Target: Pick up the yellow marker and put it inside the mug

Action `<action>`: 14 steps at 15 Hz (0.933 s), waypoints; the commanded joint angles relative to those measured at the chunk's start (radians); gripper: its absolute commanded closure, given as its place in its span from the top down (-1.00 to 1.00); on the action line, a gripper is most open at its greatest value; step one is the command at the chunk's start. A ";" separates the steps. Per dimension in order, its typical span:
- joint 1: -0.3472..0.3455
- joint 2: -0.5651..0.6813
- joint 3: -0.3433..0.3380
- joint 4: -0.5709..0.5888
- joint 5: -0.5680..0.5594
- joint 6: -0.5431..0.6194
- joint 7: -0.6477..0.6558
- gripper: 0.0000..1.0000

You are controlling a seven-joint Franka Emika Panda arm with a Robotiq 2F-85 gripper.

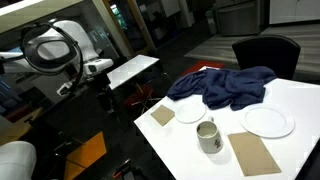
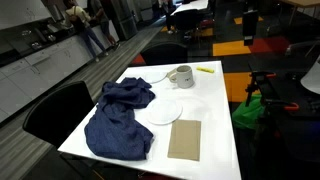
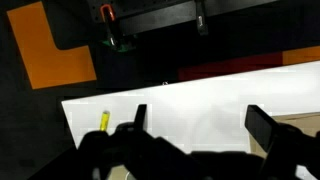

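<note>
Yellow marker [image 3: 104,121] lies on the white table [image 3: 210,90] while the arm [image 1: 60,45] hangs off its edge, end effector [image 3: 198,118] spread wide.

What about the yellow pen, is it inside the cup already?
No, the yellow marker lies flat on the white table next to the mug, not inside it.

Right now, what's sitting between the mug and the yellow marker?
Nothing. In an exterior view, only a strip of bare white table separates the mug from the yellow marker.
</note>
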 commanded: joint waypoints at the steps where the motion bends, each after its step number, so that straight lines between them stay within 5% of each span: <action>1: 0.020 0.004 -0.019 0.001 -0.010 -0.001 0.009 1.00; 14: -0.040 -0.038 -0.072 0.086 -0.117 0.053 0.016 1.00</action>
